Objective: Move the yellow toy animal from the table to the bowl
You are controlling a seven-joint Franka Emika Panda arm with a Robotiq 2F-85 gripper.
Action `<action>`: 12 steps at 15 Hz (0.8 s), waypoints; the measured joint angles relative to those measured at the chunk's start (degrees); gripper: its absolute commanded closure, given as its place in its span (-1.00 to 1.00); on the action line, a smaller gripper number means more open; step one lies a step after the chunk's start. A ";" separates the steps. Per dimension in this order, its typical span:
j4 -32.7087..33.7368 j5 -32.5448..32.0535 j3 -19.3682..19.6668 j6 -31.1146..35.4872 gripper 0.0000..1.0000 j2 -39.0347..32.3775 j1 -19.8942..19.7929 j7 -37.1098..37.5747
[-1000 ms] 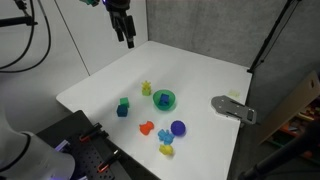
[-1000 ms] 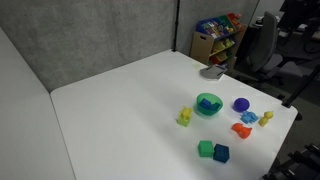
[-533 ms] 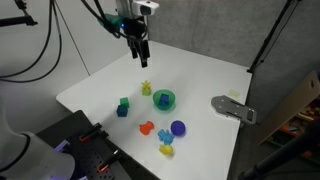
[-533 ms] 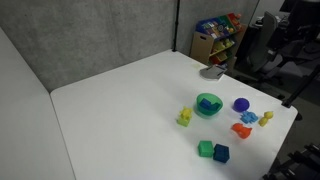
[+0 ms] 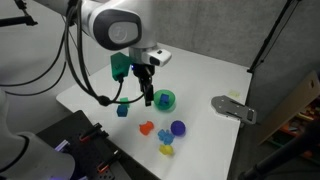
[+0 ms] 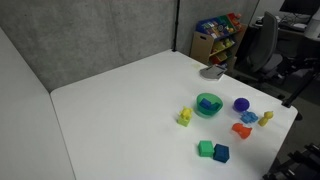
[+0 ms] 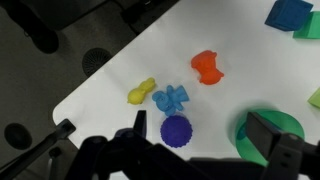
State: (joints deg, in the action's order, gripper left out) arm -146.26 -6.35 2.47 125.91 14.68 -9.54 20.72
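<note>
The yellow toy animal (image 7: 141, 92) lies on the white table next to a light blue toy (image 7: 171, 99); it shows in both exterior views (image 5: 166, 151) (image 6: 265, 118). The green bowl (image 6: 208, 104) stands near the table's middle with something blue in it. In the wrist view the bowl (image 7: 243, 128) is partly behind one finger. My gripper (image 7: 198, 120) is open and empty, above the table between the purple ball (image 7: 177, 130) and the bowl. In an exterior view the gripper (image 5: 148, 99) appears just beside the bowl (image 5: 165, 100), well short of the yellow toy.
An orange toy (image 7: 207, 66), a blue block (image 7: 288, 12) and a green block (image 7: 308, 25) lie nearby. A paler yellow-green figure (image 6: 185, 117) stands beside the bowl. A grey flat object (image 5: 232, 107) lies toward one table edge. The table edge runs close behind the toys.
The arm has swung from the far back of the table forward and down, so the gripper now hangs high above the table. The toys have not moved.
</note>
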 measured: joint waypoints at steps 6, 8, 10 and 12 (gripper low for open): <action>-1.03 0.08 2.64 2.27 -1.00 -4.24 -1.89 0.71; -0.98 0.08 2.61 2.27 -1.00 -4.25 -1.88 0.91; -0.81 0.05 2.62 2.49 -1.00 -4.26 -1.88 0.95; -0.30 -0.04 2.76 3.89 -1.00 -4.65 -1.94 0.98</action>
State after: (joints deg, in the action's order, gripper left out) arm -146.56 -6.38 5.24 129.80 10.03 -11.47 21.70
